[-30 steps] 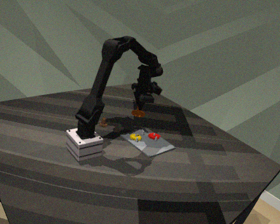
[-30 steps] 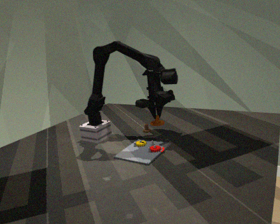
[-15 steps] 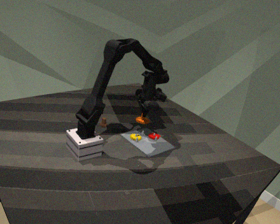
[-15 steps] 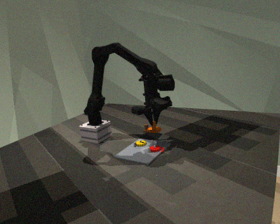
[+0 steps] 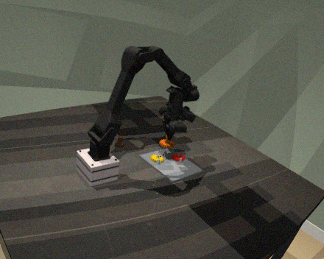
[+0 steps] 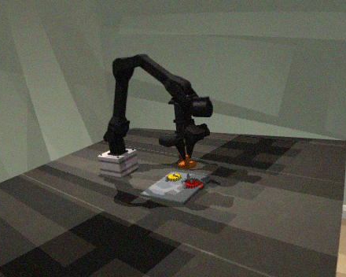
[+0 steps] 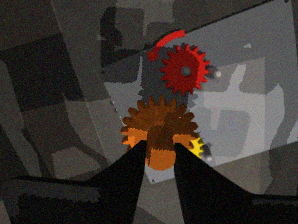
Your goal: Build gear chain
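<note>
My gripper (image 5: 168, 137) (image 6: 187, 156) (image 7: 159, 147) is shut on the upright knob of an orange gear (image 5: 166, 143) (image 6: 187, 164) (image 7: 159, 111). The gear hangs roughly level above the far edge of the grey board (image 5: 185, 171) (image 6: 158, 193) (image 7: 280, 30). A red gear (image 5: 179, 157) (image 6: 192, 183) (image 7: 177, 75) sits on the board, with the red arrow (image 7: 171, 39) beside it. A yellow gear (image 5: 156, 158) (image 6: 174, 177) (image 7: 196, 148) also sits there; in the wrist view the orange gear and a finger hide much of it. The board area beneath the orange gear is hidden in the wrist view.
A small brownish-orange loose piece (image 5: 119, 141) stands on the table behind the arm's white base (image 5: 98, 174) (image 6: 119, 166). A pale peg top (image 7: 218, 74) shows right of the red gear in the wrist view. Arm shadows fall across the board and table.
</note>
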Tool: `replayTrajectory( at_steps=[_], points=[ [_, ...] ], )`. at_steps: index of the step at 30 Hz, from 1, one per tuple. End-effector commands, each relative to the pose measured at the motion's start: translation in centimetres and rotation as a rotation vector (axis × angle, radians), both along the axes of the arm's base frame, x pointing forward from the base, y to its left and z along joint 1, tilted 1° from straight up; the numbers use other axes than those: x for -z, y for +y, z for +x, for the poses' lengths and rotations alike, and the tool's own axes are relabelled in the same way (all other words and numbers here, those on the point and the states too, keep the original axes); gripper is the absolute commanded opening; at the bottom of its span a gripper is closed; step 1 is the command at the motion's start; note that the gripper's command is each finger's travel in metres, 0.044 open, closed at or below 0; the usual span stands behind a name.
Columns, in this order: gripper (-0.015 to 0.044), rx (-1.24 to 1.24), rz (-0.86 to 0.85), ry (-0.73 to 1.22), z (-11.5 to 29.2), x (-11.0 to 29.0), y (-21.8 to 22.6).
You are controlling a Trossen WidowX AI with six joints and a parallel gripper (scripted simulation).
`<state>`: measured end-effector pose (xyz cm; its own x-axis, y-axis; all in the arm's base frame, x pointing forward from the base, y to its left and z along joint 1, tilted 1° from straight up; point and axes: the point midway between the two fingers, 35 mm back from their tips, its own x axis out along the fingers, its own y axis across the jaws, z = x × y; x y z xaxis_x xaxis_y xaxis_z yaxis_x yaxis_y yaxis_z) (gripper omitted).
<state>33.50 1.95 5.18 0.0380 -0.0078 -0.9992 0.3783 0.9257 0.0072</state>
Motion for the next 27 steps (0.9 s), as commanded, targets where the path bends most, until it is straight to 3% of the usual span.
replayTrajectory(
  at_steps=[1,27],
  points=[
    [0.0,-0.005,0.001,0.002,0.0,-0.1,0.0],
    [0.0,-0.127,-0.004,0.003,0.0,1.3,0.0]
  ],
)
